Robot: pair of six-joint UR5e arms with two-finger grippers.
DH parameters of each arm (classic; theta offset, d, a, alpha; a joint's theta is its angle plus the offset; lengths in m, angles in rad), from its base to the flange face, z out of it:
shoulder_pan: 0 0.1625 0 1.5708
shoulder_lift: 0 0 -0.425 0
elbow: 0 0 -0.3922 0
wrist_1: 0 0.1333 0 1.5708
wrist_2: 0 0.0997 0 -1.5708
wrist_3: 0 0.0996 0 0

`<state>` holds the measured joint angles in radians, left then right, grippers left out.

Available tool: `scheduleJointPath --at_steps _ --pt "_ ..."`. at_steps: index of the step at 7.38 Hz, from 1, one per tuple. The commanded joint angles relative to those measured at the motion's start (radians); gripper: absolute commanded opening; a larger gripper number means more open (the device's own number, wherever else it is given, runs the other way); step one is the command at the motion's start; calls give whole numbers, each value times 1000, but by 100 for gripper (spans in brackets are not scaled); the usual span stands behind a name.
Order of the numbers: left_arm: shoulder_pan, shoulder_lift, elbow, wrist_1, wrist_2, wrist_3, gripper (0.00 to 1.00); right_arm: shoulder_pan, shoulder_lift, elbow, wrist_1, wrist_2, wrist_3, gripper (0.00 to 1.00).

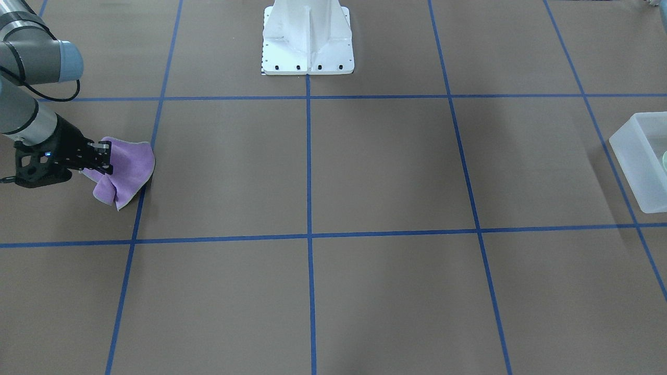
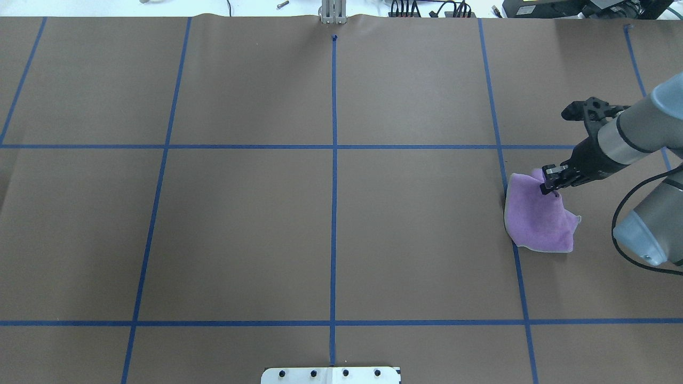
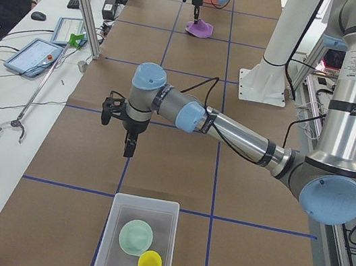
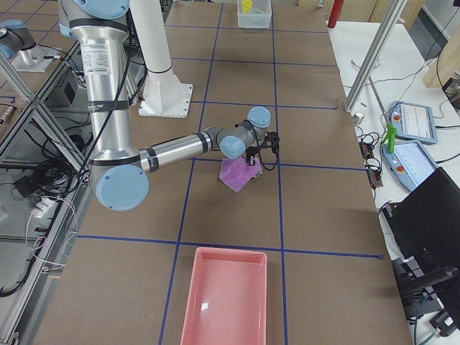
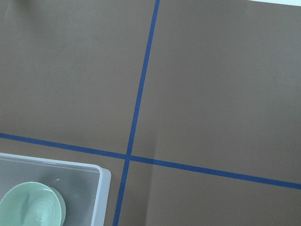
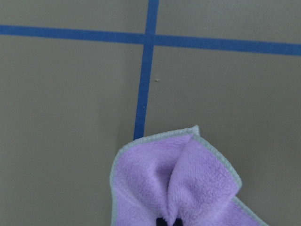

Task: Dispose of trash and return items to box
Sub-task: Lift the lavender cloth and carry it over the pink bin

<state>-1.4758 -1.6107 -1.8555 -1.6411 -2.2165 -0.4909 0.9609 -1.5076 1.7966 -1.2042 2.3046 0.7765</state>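
Bright, even indoor light; mostly sharp pictures.
Soft, broad shadows band the brown surface (image 1: 385, 172) in the front-facing view, and the right wrist view looks slightly soft up close.

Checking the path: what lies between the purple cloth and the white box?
From purple cloth to box: bare table with blue tape lines, front-facing view; exterior left view shows the left gripper hanging above it, near the box.

Box (image 1: 628, 166) edge-cropped; bowl (image 5: 33, 207) cropped; left end effector (image 3: 128, 154) empty, open or closed unreadable; right end effector (image 2: 545, 187) tips half-hidden in cloth (image 2: 536, 221).
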Motion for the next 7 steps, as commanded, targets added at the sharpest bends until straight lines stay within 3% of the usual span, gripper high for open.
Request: scheduleJointPath --at_steps 1,4,6,7 --pt "2 -5 -5 3 0 -2 99 134 -84 116 -5 29 1 0" --pt "11 -35 -4 6 -40 -29 99 394 -204 118 -11 59 -55 0" --pt "11 -38 -4 6 -41 -43 99 623 -293 57 -76 67 -426 0" --pt "12 -38 -4 6 -41 -43 99 713 -295 56 -212 64 -618 0"
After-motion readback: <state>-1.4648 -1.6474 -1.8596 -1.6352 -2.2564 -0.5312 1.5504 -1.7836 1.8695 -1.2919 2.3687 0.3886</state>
